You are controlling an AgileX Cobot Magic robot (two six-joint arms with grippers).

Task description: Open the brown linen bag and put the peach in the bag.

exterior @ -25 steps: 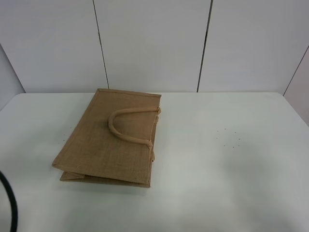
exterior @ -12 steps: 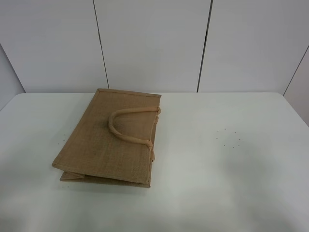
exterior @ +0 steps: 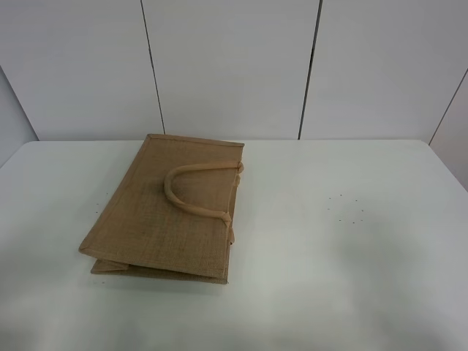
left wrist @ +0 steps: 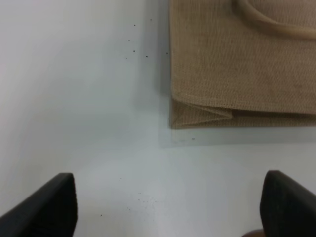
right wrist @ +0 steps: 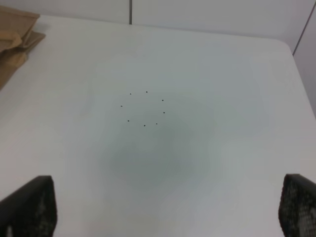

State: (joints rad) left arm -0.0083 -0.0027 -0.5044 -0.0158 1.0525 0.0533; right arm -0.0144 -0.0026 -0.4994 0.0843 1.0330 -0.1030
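The brown linen bag (exterior: 172, 212) lies flat and closed on the left half of the white table, one loop handle (exterior: 191, 191) resting on top. The left wrist view shows its folded corner (left wrist: 247, 64), and the right wrist view shows an edge of it (right wrist: 15, 39). My left gripper (left wrist: 168, 207) is open and empty over bare table, short of the bag's corner. My right gripper (right wrist: 168, 207) is open and empty over the table's right half, far from the bag. Neither gripper shows in the exterior high view. The peach is not in any view.
The white table (exterior: 329, 241) ends at grey wall panels (exterior: 234, 66) behind. A ring of small black dots (right wrist: 144, 108) marks the right half, also seen from above (exterior: 344, 208). A brownish sliver (left wrist: 252, 233) beside one left finger is too small to identify.
A black curved arm part at the lower left edge of the exterior high view one second ago has left the picture. The bag has not moved.
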